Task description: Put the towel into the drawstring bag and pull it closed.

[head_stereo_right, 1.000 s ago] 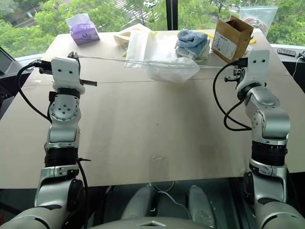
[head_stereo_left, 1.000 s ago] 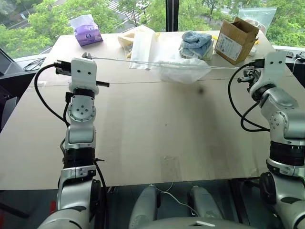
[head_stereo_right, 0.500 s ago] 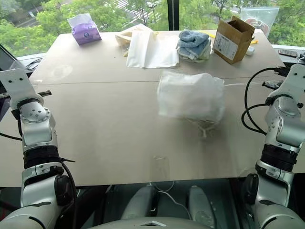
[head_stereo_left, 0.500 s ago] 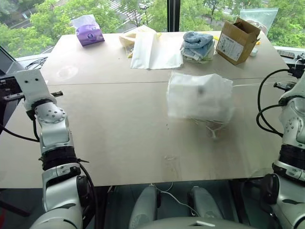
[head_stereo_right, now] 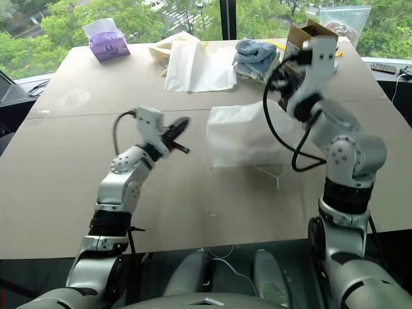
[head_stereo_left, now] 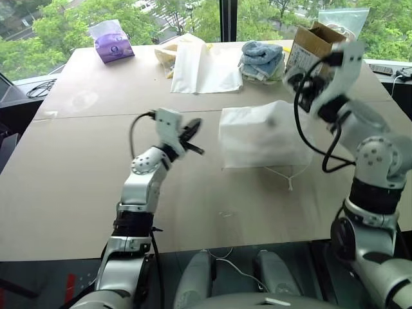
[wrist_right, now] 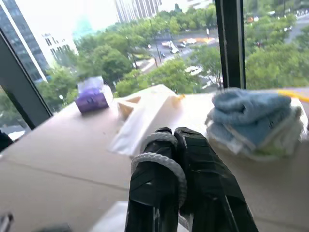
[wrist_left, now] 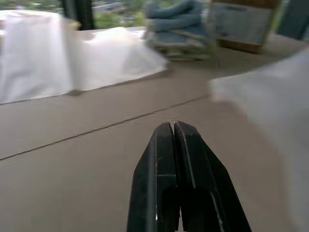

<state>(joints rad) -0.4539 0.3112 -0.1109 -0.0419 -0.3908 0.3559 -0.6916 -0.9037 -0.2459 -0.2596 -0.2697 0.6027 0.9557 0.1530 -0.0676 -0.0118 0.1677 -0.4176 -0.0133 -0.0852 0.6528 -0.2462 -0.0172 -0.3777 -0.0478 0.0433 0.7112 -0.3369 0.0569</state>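
Now left hand (wrist_left: 174, 126) pressed together, empty; right hand (wrist_right: 173, 133) together, drawstring looped round its finger.

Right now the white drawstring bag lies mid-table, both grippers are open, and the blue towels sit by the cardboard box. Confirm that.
One thing is wrong: the grippers are shut, not open. The left wrist view shows the left gripper with its black fingers pressed together, and the right wrist view shows the same for the right gripper. The drawstring bag does lie mid-table, and the blue towels sit by the cardboard box.
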